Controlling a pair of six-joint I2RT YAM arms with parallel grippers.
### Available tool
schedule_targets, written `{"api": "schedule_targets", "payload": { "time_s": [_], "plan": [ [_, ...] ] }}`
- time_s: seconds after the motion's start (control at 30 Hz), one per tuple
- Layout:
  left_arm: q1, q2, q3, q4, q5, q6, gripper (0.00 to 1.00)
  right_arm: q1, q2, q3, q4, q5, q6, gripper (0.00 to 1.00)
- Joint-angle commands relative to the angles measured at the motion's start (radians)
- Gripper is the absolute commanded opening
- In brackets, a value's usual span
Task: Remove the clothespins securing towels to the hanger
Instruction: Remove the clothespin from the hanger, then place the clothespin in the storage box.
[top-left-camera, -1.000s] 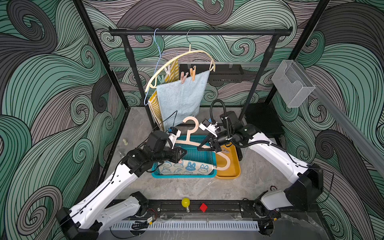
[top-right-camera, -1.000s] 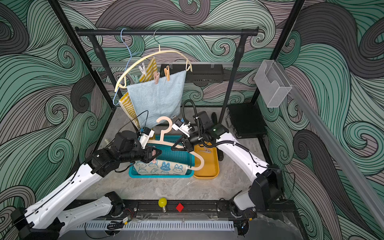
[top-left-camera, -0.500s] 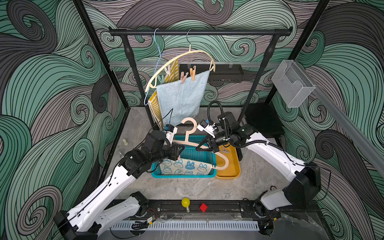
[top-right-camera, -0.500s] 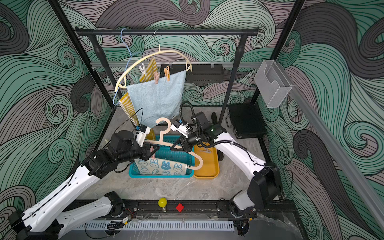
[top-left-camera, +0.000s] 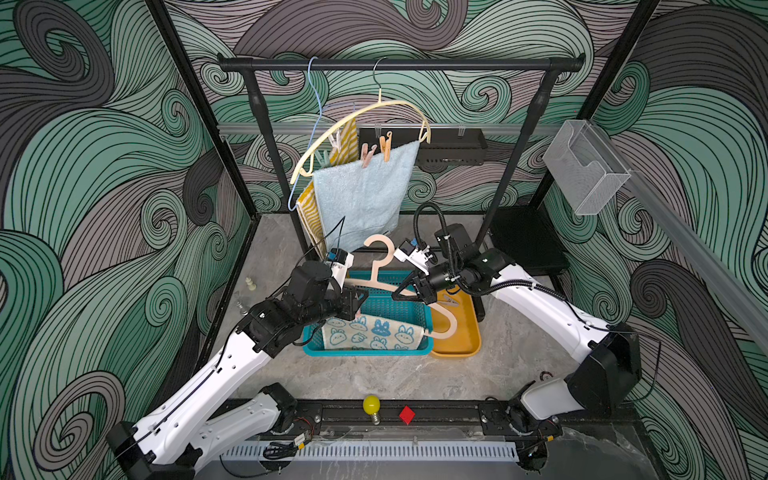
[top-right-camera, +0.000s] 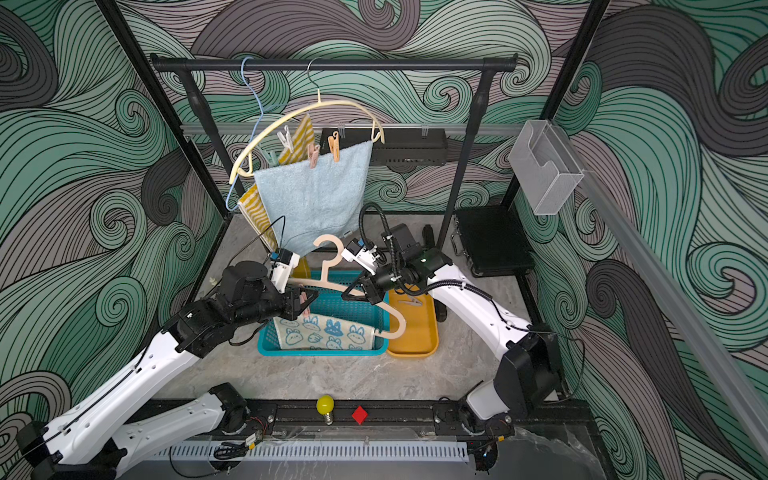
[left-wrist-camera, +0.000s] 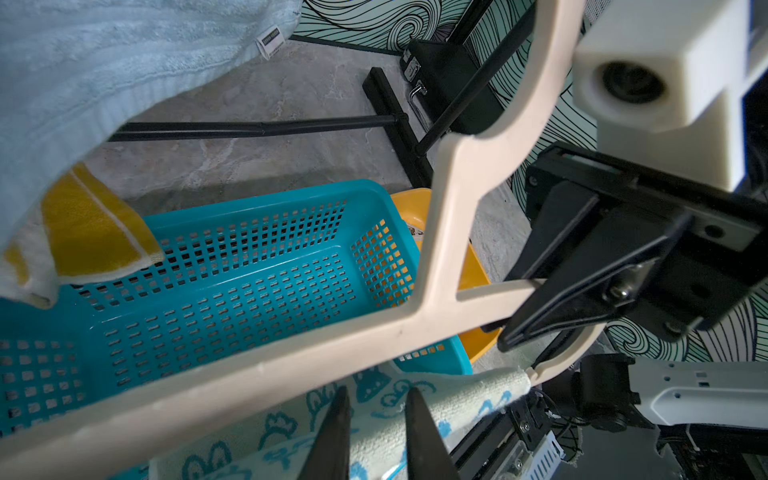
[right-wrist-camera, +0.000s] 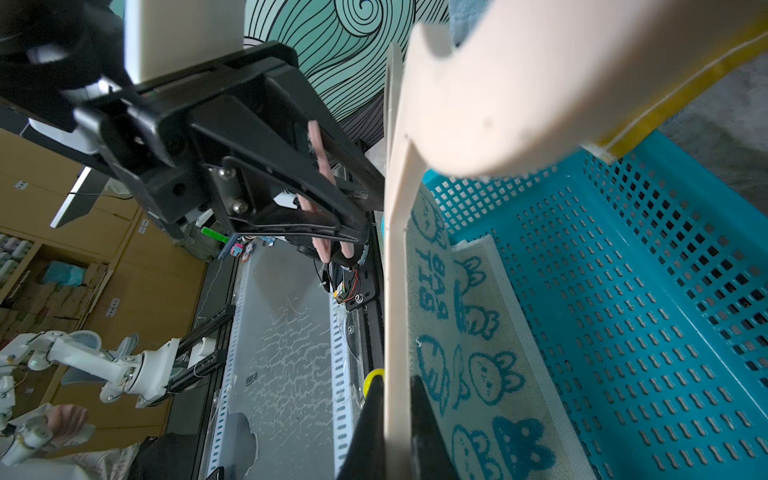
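My right gripper (right-wrist-camera: 395, 380) is shut on the upper arm of a peach hanger (top-left-camera: 376, 286), holding it above the teal basket. A bunny-printed towel (top-left-camera: 374, 336) drapes from the lower bar. At the hanger's left end, my left gripper (top-right-camera: 309, 300) is shut on a pink clothespin (right-wrist-camera: 319, 166). In the left wrist view its tips (left-wrist-camera: 378, 390) stand just over the towel (left-wrist-camera: 436, 399). On the rail, a cream hanger (top-left-camera: 374, 110) carries a light-blue towel (top-left-camera: 361, 199) under pink (top-left-camera: 366, 154) and orange (top-left-camera: 386, 145) clothespins. Behind it hangs a yellow striped towel (top-left-camera: 309, 212) with a white clothespin (top-left-camera: 336, 140).
The teal basket (top-left-camera: 365, 352) sits mid-floor beside an orange tray (top-left-camera: 461, 336) that holds a pale clothespin (top-left-camera: 451, 300). A black case (top-left-camera: 528, 245) lies back right. A yellow bulb (top-left-camera: 371, 404) and a red block (top-left-camera: 407, 414) rest on the front rail.
The right gripper has carried the peach hanger slightly to the left, and the left arm has shifted a little. Both grips are unchanged.
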Motion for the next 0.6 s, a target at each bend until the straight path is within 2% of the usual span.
{"api": "schedule_targets", "payload": {
  "time_s": [0.0, 0.23, 0.57],
  "plan": [
    [-0.002, -0.027, 0.011, -0.044, 0.026, 0.000, 0.00, 0.006, -0.011, -0.008, 0.041, 0.027, 0.011, 0.00],
    [-0.032, -0.056, -0.040, -0.050, 0.008, 0.015, 0.00, 0.007, -0.022, 0.013, 0.040, 0.085, 0.024, 0.00],
    [-0.132, -0.056, -0.033, -0.098, -0.119, 0.044, 0.00, 0.006, -0.035, -0.012, 0.083, 0.102, 0.045, 0.00]
  ]
}}
